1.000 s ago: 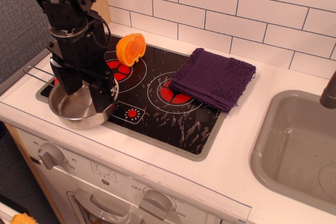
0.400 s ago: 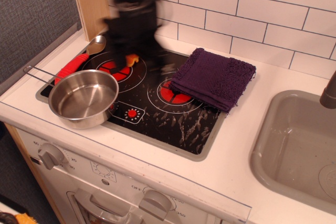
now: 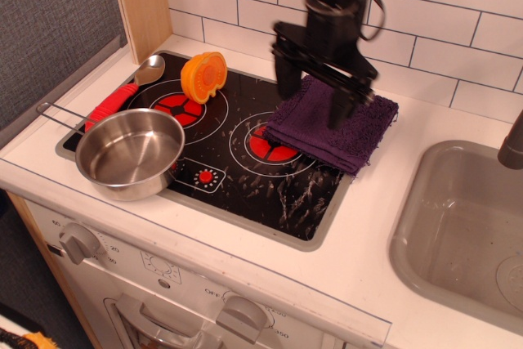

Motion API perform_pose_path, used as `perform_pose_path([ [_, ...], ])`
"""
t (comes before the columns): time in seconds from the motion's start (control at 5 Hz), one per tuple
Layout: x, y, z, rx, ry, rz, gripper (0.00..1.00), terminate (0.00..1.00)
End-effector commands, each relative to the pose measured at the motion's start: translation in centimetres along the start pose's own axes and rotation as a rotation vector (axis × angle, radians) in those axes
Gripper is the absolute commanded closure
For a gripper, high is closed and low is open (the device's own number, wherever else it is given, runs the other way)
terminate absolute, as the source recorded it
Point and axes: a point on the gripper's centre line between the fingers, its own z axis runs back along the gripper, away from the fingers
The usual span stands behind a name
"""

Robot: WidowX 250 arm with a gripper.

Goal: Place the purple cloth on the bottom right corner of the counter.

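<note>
Hovering over the purple cloth (image 3: 333,124), the pincer (image 3: 313,96) points downward with its two black fingers (image 3: 288,79) spread apart, one toward the cloth's left edge and the other above its middle; nothing is held between them, and whether the tips touch the fabric cannot be told. The cloth lies folded at about 2 to 3 o'clock from the middle of the stovetop (image 3: 270,181), its left part over the right red burner (image 3: 265,146) and its right part on the white counter (image 3: 372,226) near the tiled wall (image 3: 425,14). At 9 o'clock on the stovetop sits a steel pot (image 3: 129,153), its thin handle pointing toward the left edge. A red-handled spoon (image 3: 122,94) lies at 10 o'clock, just behind the pot. An orange toy pumpkin (image 3: 203,77) stands at 11 o'clock by the left burner. The grey sink (image 3: 458,226) occupies the counter at 3 o'clock, well apart from the cloth.
</note>
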Motion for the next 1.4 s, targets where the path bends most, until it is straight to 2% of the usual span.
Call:
perform_pose_path([
  [0.0,3.1,1.1,-0.5,0.006,-0.068,0.044,0.00,0.00],
  [0.2,3.0,1.2,-2.1,-0.025,-0.077,0.062,0.00,0.00],
  [0.4,2.3,0.8,-4.7,-0.054,-0.037,0.056,0.00,0.00],
  [0.6,1.4,0.4,-6.7,-0.052,0.039,0.005,0.00,0.00],
  [0.8,-0.5,0.0,-7.5,-0.050,0.102,-0.050,0.00,0.00],
  [1.2,-8.2,-2.5,-6.6,-0.039,0.179,-0.114,0.00,0.00],
])
